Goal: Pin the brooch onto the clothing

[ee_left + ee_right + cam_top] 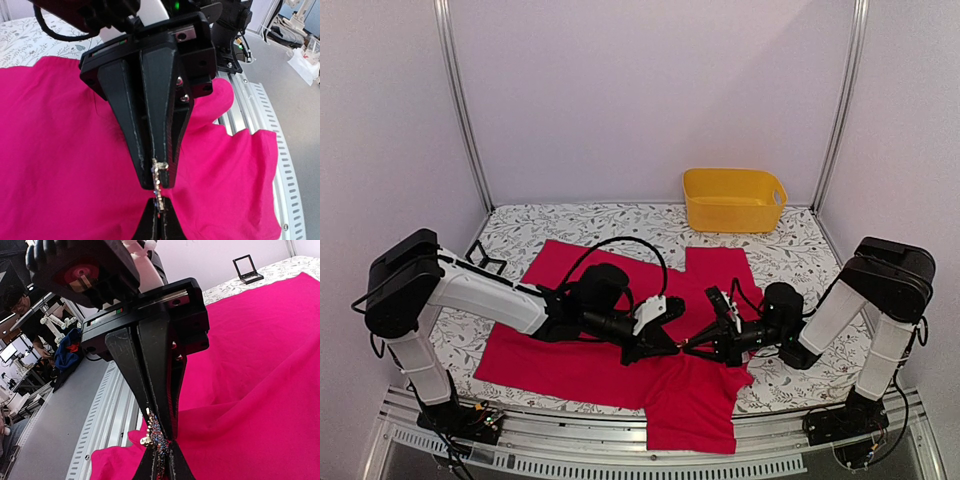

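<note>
Robotics laboratory: two robot arms [480, 290] are bolted to a floral-covered counter [520, 225], boxed in by aluminium frame posts [460, 110] and plain pale walls [650, 90]. At the left of the right wrist view, a person [20, 302] appears beside a monitor [7, 351] and another white robot arm [52, 321].

Seen from above, the brooch [679, 349] is too small to make out, lost where the tips of the left gripper [672, 347] and right gripper [686, 348] meet. In the left wrist view, closed jaws cover much of it, and the bottom edge cuts off that arm's own fingers [147, 230]. Both arms hide the middle of the red T-shirt [570, 360] from above. A person [19, 304] at the right wrist view's left edge is blurred and cropped.
</note>
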`<state>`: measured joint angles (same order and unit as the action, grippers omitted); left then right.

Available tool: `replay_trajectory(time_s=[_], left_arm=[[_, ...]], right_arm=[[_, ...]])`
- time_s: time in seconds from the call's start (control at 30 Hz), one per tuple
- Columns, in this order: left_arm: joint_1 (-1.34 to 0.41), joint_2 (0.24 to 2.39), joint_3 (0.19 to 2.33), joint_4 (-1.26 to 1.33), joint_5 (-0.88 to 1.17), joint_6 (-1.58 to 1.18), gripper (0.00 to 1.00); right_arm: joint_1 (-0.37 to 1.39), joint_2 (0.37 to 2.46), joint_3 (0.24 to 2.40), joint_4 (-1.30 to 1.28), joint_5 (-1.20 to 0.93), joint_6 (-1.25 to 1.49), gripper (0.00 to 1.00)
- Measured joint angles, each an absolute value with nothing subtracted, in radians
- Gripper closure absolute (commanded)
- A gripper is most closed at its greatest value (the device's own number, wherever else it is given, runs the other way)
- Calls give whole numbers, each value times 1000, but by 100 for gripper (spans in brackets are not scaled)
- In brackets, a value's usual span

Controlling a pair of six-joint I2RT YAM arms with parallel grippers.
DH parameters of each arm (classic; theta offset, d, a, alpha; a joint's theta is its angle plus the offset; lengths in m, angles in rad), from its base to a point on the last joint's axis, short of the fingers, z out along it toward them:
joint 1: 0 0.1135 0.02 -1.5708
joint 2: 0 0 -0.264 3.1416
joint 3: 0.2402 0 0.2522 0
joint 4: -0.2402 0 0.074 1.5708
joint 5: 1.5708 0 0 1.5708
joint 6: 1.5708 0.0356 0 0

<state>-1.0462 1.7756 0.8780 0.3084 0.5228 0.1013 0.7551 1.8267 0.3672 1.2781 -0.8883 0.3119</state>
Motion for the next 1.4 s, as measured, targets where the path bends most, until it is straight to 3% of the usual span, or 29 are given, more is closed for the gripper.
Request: replay_trajectory(time_s=[0.47,0.97,1.2,1.4], left_arm=[[-1048,1775,867,315,515,104,100],[-1058,1765,855,320,500,110,100],[-1094,1760,807,387,360,143,98],[-1154,1768,785,393,160,211,99]], right_arm=[[746,1828,339,1303,-882,337,90],[728,1752,322,1253,-897,289,74],[660,1674,315,1178,-874,278,66],[592,1562,385,881,-734,279,64]])
